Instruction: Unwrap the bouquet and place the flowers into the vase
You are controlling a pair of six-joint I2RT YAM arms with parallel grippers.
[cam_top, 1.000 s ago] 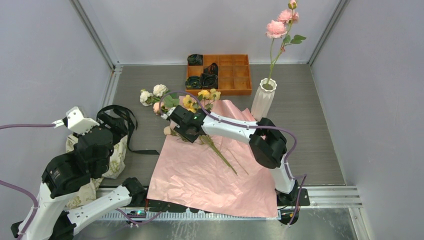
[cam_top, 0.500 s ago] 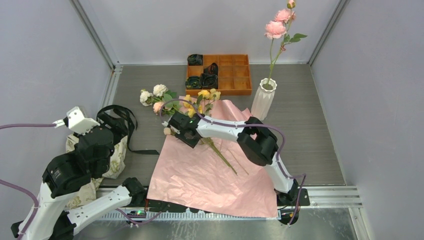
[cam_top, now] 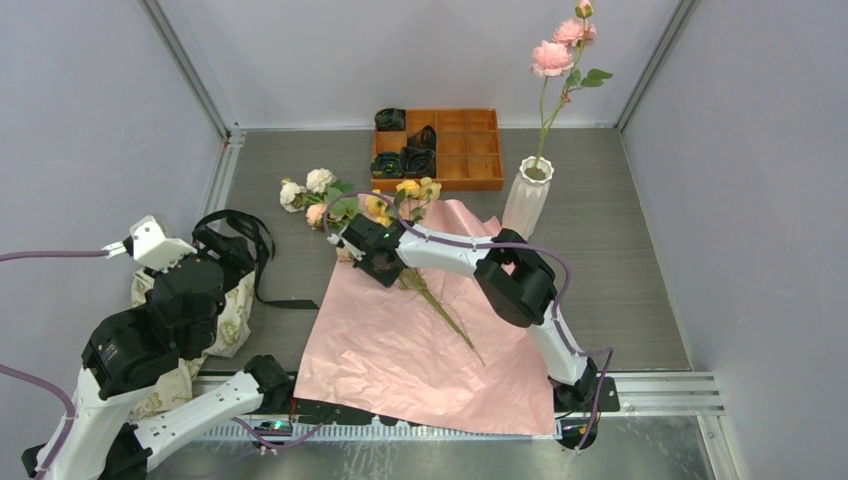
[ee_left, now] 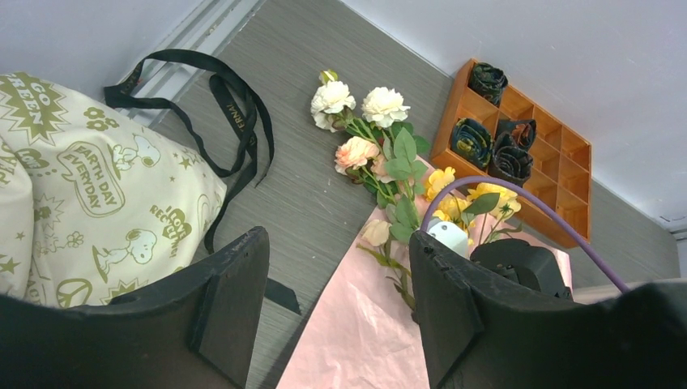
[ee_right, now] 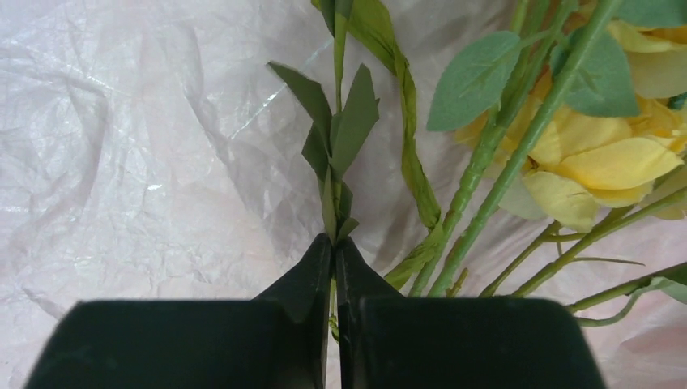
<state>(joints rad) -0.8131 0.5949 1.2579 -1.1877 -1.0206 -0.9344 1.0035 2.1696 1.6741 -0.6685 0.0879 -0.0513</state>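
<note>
Flowers (cam_top: pixel 408 187): one stem (cam_top: pixel 545 110) stands in the vase (cam_top: pixel 527 200) (two white blooms (cam_top: pixel 320 180) lie outside).

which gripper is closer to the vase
Right. The right gripper, shut on a flower stem over the pink paper, is left of the vase; the left gripper is far left.

Pale pink crinkled paper (cam_top: pixel 420 350) on the grey wood-grain counter (cam_top: pixel 620 260). And the flowers (cam_top: pixel 345 205): white, peach and yellow blooms, green leaves, green stems. White ribbed vase (cam_top: pixel 527 198), with pink roses (cam_top: pixel 552 55) on green stalks above it. Orange tray (cam_top: pixel 470 150) at the far edge, black-green rosettes (cam_top: pixel 405 160) in it. Black ribbon (cam_top: pixel 235 235) with pale lettering by the left edge. Next to it a cream bag (ee_left: pixel 89 186) printed with green cartoons and words. Right hand (ee_right: pixel 334 247) black, left hand (ee_left: pixel 336 243) black, cable (cam_top: pixel 470 243) purple.
</note>
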